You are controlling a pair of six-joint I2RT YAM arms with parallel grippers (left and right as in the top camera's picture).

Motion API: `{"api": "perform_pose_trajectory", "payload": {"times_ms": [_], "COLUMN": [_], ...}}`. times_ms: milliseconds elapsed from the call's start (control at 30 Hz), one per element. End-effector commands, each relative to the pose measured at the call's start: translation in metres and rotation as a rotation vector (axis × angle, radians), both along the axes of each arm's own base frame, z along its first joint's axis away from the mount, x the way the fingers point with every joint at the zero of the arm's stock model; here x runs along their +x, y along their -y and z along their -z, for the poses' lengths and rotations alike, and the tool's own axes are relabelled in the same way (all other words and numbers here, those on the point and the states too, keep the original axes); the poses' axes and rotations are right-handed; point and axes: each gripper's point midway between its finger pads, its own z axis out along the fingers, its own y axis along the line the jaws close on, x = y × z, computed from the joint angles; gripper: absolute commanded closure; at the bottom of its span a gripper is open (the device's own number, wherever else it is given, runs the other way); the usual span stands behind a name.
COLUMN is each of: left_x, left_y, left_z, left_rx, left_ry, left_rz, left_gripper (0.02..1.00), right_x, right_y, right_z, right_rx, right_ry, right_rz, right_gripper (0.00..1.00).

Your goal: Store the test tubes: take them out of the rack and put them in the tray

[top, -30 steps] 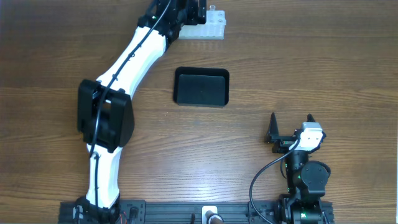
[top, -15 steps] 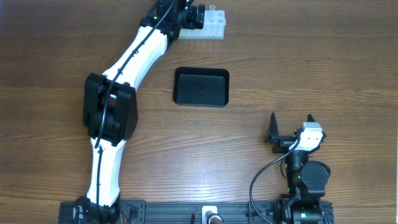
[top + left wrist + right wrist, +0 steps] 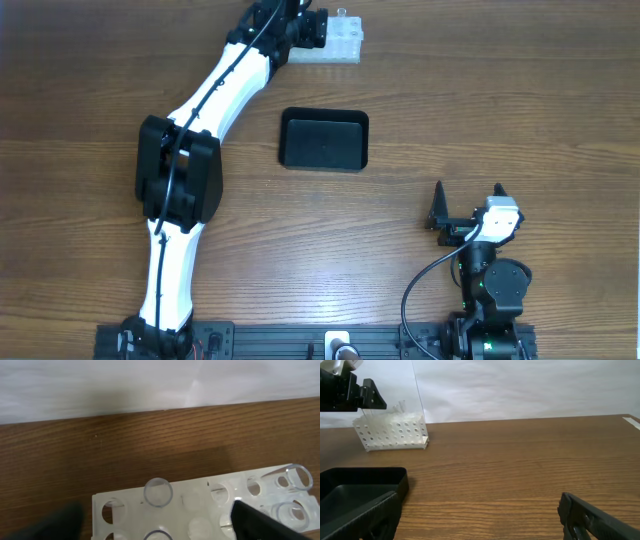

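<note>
Left wrist view is giving you what the top view is hiding. The left gripper (image 3: 155, 515) is hanging just over the rack (image 3: 200, 510) with its fingers spread wide and nothing between them. A test tube (image 3: 158, 492) is standing upright in a hole between the fingers, and another is leaning at the rack's end. From above, the arm's wrist is covering the rack's left end.

The right gripper (image 3: 479, 510) is sitting open and empty near its base. It is looking across the table (image 3: 520, 100) past the black tray (image 3: 324, 140), which is lying between it and the rack, well apart from both.

Against a second ago, the left elbow is sitting slightly farther right. The right arm is unchanged.
</note>
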Motion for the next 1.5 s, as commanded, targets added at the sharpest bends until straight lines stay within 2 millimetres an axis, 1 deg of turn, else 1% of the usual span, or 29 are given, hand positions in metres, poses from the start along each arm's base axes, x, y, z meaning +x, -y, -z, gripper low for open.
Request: {"api": "perform_pose_trajectory", "payload": {"times_ms": [33,133,333,400,500,700,867,900,1033,1300,1400,1500], "left_x": [0.006,0.006,0.005,0.004,0.003,0.003,0.003,0.003,0.003,0.003,0.002,0.001], "left_y": [0.001,0.001,0.001,0.002,0.003,0.003,0.003,0.003,0.003,0.003,0.003,0.002], "left_z": [0.001,0.001,0.002,0.002,0.003,0.003,0.004,0.004,0.005,0.004,-0.003,-0.019], "left_rx": [-0.018,-0.018,-0.017,-0.020,-0.023,-0.023,-0.023,-0.022,-0.023,-0.024,-0.025,-0.024], "left_ry": [0.003,0.003,-0.001,-0.005,-0.011,-0.011,-0.012,-0.013,-0.014,-0.013,-0.011,-0.011], "left_rz": [0.003,0.003,0.003,0.009,0.015,0.015,0.015,0.015,0.015,0.017,0.017,0.017], "left_gripper": [0.163,0.211,0.461,0.577,0.617,0.741,0.809,0.836,0.873,0.893,0.897,0.928], "right_x": [0.000,0.000,0.000,0.000,0.000,0.000,0.000,0.000,0.000,0.000,0.000,0.000], "right_y": [0.000,0.000,0.000,0.000,0.000,0.000,0.000,0.000,0.000,0.000,0.000,0.000], "right_z": [0.001,0.001,0.001,0.001,0.001,0.001,0.001,0.001,0.001,0.001,0.001,0.001], "right_rx": [-0.004,-0.004,-0.004,-0.004,-0.004,-0.004,-0.004,-0.004,-0.004,-0.004,-0.004,-0.004], "right_ry": [0.000,0.000,0.000,0.000,0.000,0.000,0.000,0.000,0.000,0.000,0.000,0.000], "right_rz": [-0.003,-0.003,-0.003,-0.003,-0.003,-0.003,-0.003,-0.003,-0.003,-0.003,-0.003,-0.003], "right_gripper": [0.009,0.009,0.007,0.007,0.007,0.009,0.007,0.007,0.009,0.007,0.007,0.009]}}
